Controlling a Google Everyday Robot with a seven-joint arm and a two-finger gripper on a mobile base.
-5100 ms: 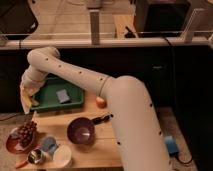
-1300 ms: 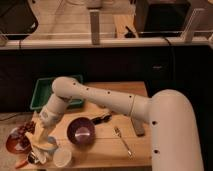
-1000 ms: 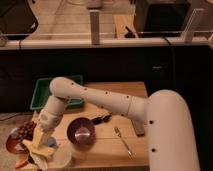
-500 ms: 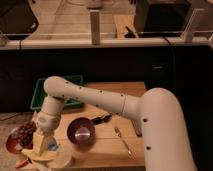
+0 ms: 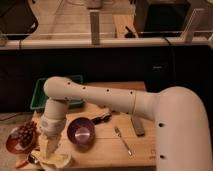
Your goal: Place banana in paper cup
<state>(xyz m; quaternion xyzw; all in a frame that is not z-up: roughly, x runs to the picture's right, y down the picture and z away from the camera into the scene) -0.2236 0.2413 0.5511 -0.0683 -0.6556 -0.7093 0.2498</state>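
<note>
While holding banana [image 5: 56, 159], tool [image 5: 48, 150] hangs over table.

1. Gripper [image 5: 48, 148] is lowered at the wooden table's [image 5: 102, 150] front-left corner.
2. Pale yellow curved banana [image 5: 55, 159] hangs from the gripper.
3. Round purple bowl [image 5: 81, 133] stands just right of the gripper.
4. Dark red grapes [image 5: 26, 134] sit to its left.

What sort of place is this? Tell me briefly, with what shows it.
Probably an office or lab kitchenette test area. A wooden table holds a purple bowl, a fork and grapes on a plate, beside a glass railing. The hand hangs low with the banana.
</note>
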